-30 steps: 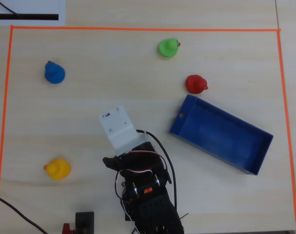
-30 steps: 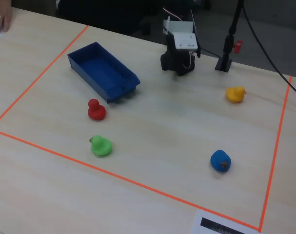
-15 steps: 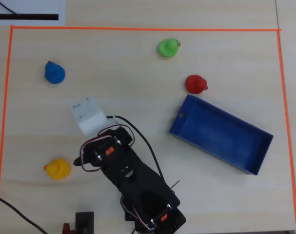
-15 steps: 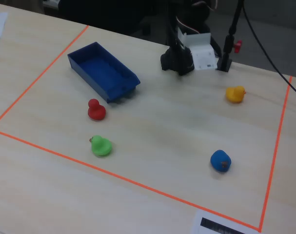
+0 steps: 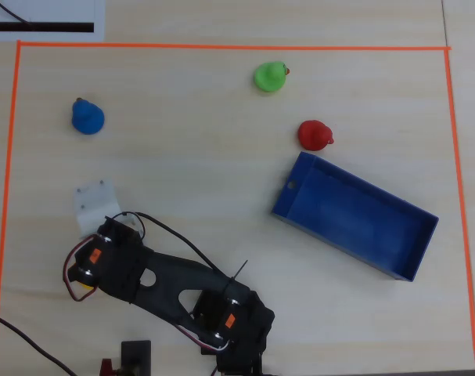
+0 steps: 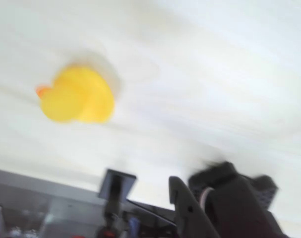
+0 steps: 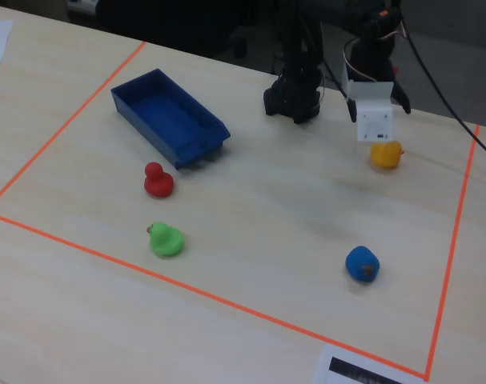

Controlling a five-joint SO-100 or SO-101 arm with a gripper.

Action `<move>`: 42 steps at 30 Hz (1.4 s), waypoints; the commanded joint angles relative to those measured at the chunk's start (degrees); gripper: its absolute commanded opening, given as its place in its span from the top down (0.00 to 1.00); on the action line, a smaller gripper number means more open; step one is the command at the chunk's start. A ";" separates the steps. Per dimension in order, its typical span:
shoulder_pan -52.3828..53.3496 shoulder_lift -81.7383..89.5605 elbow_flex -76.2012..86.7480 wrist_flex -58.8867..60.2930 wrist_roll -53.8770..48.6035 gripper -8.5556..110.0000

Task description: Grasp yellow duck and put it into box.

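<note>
Step in hand: the approach. The arm [image 5: 167, 282] is swung out over the yellow duck [image 7: 386, 154], which has not been grasped.
Jaws: open. The wrist view is blurred and shows only one dark finger [image 6: 190, 213] at its bottom edge; the fixed view shows both dark fingertips, spread apart on either side of the arm's white wrist block [image 7: 373, 118].
Yellow duck: on the table [image 7: 267, 208], free of the jaws. In the fixed view it sits just below the white wrist block. In the wrist view it lies up and to the left of the visible finger, well apart from it, orange beak to the left. In the overhead view the arm covers nearly all of it.
Box: the dark-blue box [image 5: 354, 227] lies well apart from the jaws, toward the right in the overhead view, open side up and empty.
Other ducks: the red duck [image 5: 314, 135] sits just beside the box's far corner; the green duck [image 5: 269, 76] and blue duck [image 5: 88, 117] are well apart from the jaws.
Next move, as a judgement: centre the jaws on the yellow duck, keep them spread, lower until the fingers straddle its body, then close.
Risk: a rounded toy may squirt out if pinched off-centre.
</note>
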 commanded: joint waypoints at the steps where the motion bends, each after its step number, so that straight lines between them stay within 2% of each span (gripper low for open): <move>1: -0.26 -0.70 -2.29 -2.02 2.99 0.50; 14: -2.64 -3.78 2.02 -7.47 14.06 0.50; 25: -3.78 -2.81 9.93 -12.66 17.05 0.50; 42: -9.14 -5.63 11.60 -15.56 23.99 0.50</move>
